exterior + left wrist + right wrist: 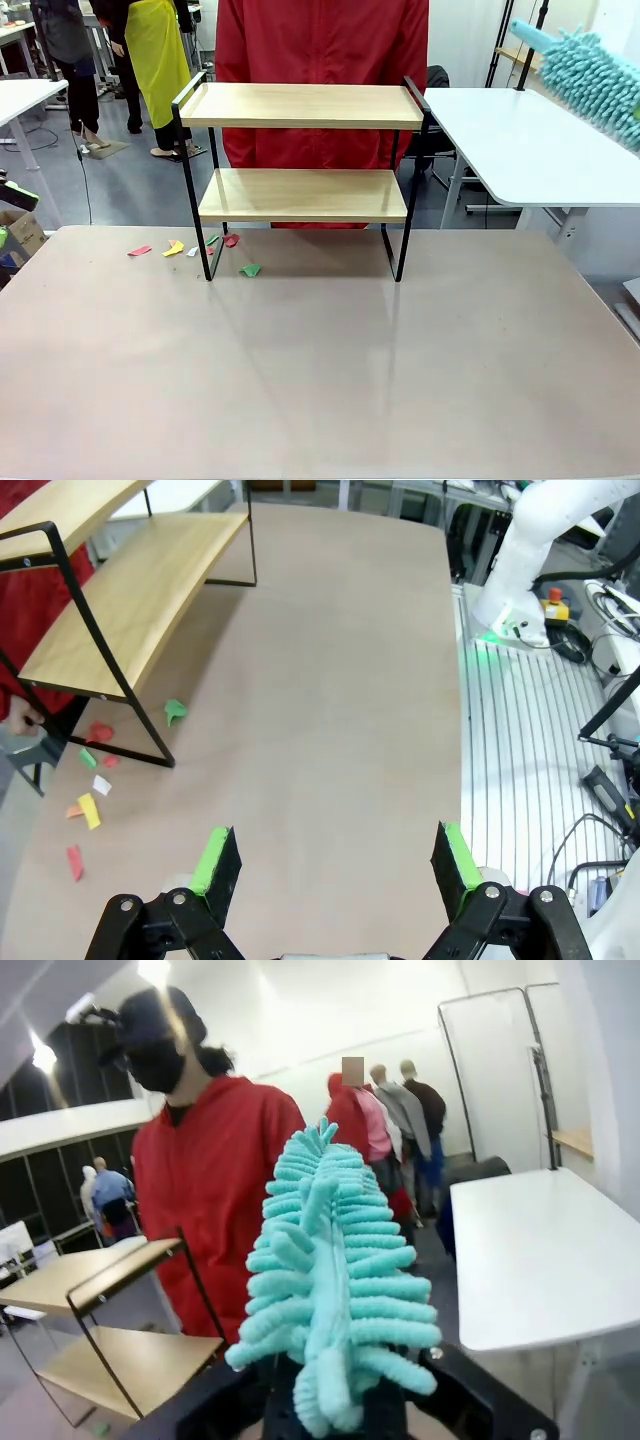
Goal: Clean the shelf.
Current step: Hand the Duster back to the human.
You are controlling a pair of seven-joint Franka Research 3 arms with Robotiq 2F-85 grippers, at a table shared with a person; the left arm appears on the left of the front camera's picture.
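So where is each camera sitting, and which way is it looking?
Front view: between the arms, facing across the table at the shelf and the person in red.
Left wrist view: above the table, looking down past the open left gripper.
Right wrist view: raised, looking along the right gripper, shut on the duster.
All three share the shelf.

black tool [335, 865] with green pads [212, 858], white arm [530, 550], person's red, possibly hooded top [320, 45]
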